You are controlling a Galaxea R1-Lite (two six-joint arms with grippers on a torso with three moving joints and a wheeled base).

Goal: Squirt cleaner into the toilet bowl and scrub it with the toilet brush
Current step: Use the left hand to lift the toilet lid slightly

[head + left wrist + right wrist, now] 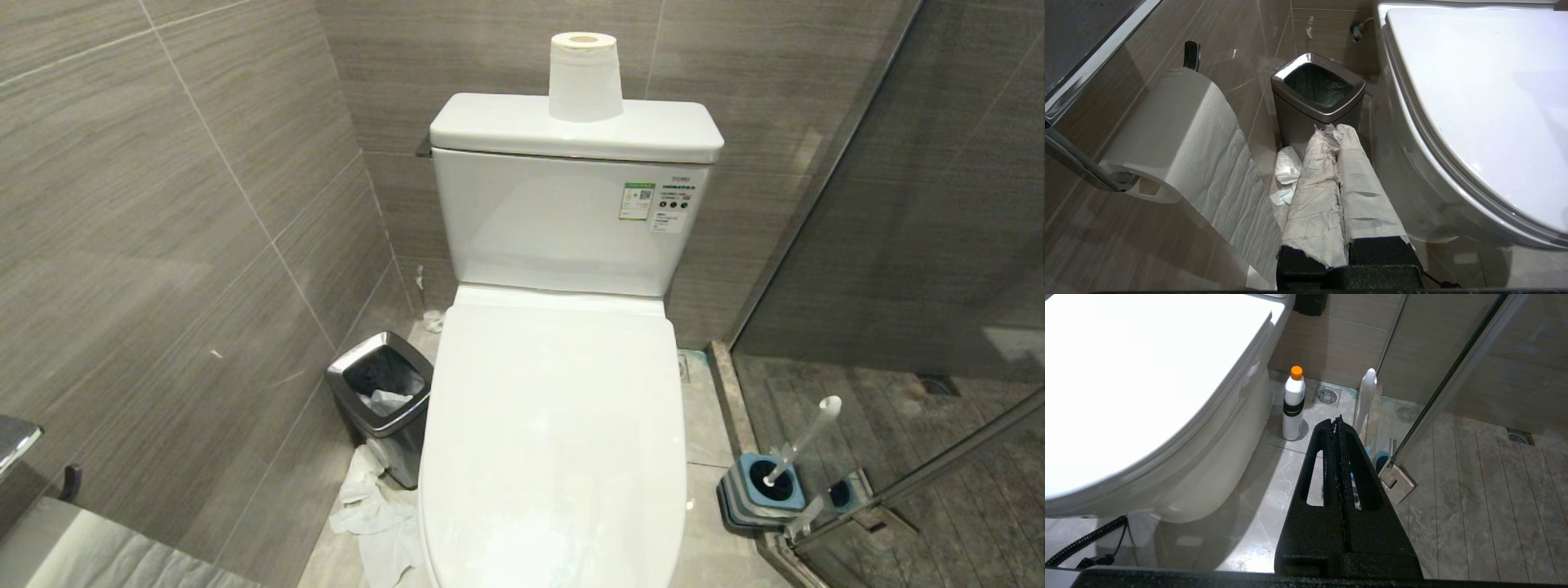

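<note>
Head view: toilet w/ lid (pixel 555 433) shut over the toilet bowl, so bowl itself hidden; tank (pixel 563 220) behind, w/ a paper roll (pixel 583 77) standing upright on tank top. Left of toilet on the floor, a steel-rimmed black waste bin (pixel 382 400) against the tiled wall, crumpled tissue (pixel 371 510) lying in front of it. Right of toilet, by the glass shower partition (pixel 914 245), the toilet brush (pixel 804 445) leans tilted in its square blue-grey holder (pixel 755 494), knob end up; fainter reflection in the glass beside it. Neither arm in this view. Left wrist view: left gripper (pixel 1335 130) low beside the toilet's left flank, fingers wrapped in white paper and pressed together, nothing between them; tips point toward the bin, near it. Wall-mounted paper roll (pixel 1180 134) on a chrome holder on the other side, sheet hanging down. Right wrist view: right gripper (pixel 1337 422) low on the toilet's right side, black fingers closed flat against each other, empty. The cleaner (pixel 1293 404) stands upright on the floor just beside the toilet base, orange cap on, apart from the gripper. Brush handle and a bit of the holder show just past the fingertips, next to the glass door hinge (pixel 1396 482).
</note>
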